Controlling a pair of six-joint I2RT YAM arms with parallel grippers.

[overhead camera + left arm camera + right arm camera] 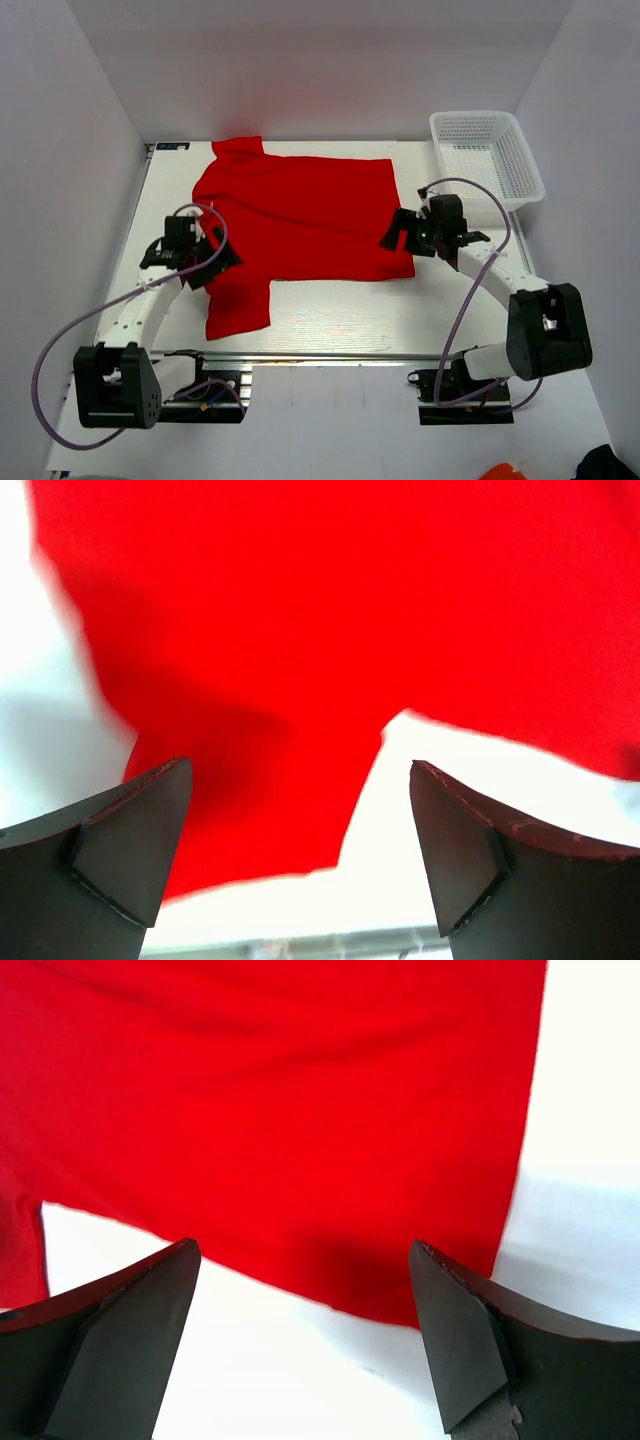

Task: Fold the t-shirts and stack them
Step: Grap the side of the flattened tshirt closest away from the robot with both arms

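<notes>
Red t-shirt [300, 212] flat on the desk [335, 318], left hand [212, 267] and right hand [394, 230] both spread, perhaps just above it.

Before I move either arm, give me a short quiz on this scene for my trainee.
1. True or false: the red t-shirt lies inside the white basket.
2. The left hand and the right hand are: A) both open, B) both shut on cloth, C) both out of view.
3. Fill in: the white basket stands at the far ____ corner of the table.
Key: 1 false, the shirt is spread on the table; 2 A; 3 right.
</notes>
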